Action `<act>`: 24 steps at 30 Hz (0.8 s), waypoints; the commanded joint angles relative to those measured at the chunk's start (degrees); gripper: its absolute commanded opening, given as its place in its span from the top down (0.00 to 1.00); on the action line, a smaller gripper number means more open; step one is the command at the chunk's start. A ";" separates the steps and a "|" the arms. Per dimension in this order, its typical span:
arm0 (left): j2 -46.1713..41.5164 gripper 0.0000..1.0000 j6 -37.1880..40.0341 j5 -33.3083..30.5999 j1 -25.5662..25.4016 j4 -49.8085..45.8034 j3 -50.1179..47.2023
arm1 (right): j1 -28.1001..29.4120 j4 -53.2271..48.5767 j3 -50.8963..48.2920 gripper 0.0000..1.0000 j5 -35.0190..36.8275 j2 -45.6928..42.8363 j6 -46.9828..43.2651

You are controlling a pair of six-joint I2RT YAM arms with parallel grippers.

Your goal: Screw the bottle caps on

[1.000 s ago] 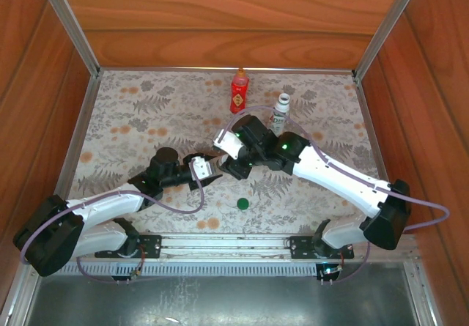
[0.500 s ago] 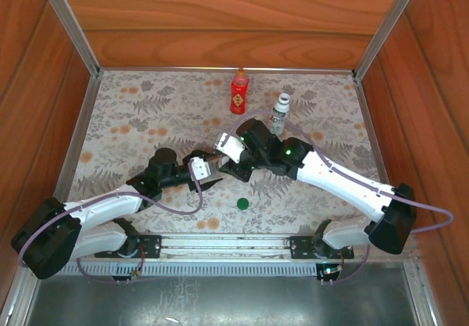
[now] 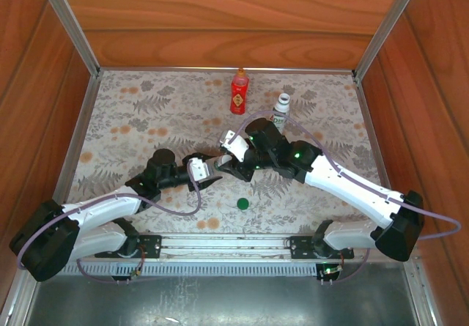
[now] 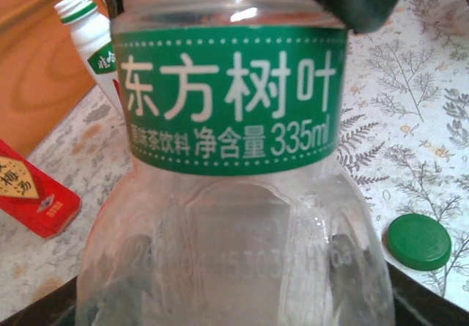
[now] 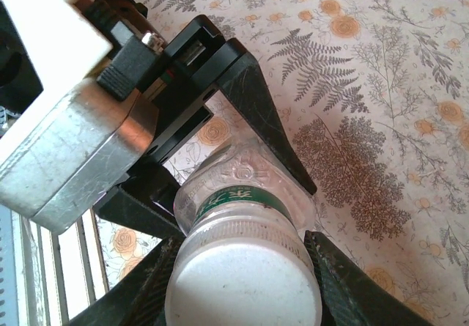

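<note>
**Clear bottle held at two levels, white cap between the right jaws**

Directions are read on the top view as a clock face centred on the clear bottle.

1. Clear bottle (image 4: pixel 227 194): located near the middle of the table (image 3: pixel 132 121), slightly toward the near edge. A green band with white characters runs around its upper body. Whether its base rests on the table cannot be determined.
2. Left gripper (image 3: pixel 214 173): enters from 9 o'clock. In the right wrist view its two black fingers (image 5: pixel 260 117) lie against opposite sides of the bottle body, below the label. The jaws are clenched on the clear bottle.
3. Right gripper (image 3: pixel 226 166): enters from between 3 and 4 o'clock and sits above the left gripper. Its fingers flank the white cap (image 5: pixel 245 286), which sits on the bottle neck, and touch it on both sides. The jaws are grasping the white cap.
4. Red bottle (image 3: pixel 239 91): stands upright at 12 o'clock, near the far wall and well apart from both grippers. It has an orange top.
5. White bottle (image 3: pixel 281 109): stands upright between 1 and 2 o'clock, just beyond the right arm. The left wrist view shows its threaded neck open.
6. Green cap (image 4: pixel 418 242): lies flat on the table at 5 o'clock, near the clear bottle and apart from it
</note>
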 commanded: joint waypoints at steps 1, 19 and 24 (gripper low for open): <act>0.17 0.40 -0.29 1.92 0.03 0.41 -0.04 | -0.38 1.16 -0.29 0.62 -1.34 -1.09 -0.05; -0.79 0.60 -0.88 -2.43 -0.44 0.06 -1.10 | -0.64 -1.70 -0.80 0.34 1.68 -5.22 -25.04; -0.15 0.60 0.40 -3.22 -0.94 0.06 -1.55 | -2.39 -11.45 4.85 0.33 -6.69 -2.50 -37.95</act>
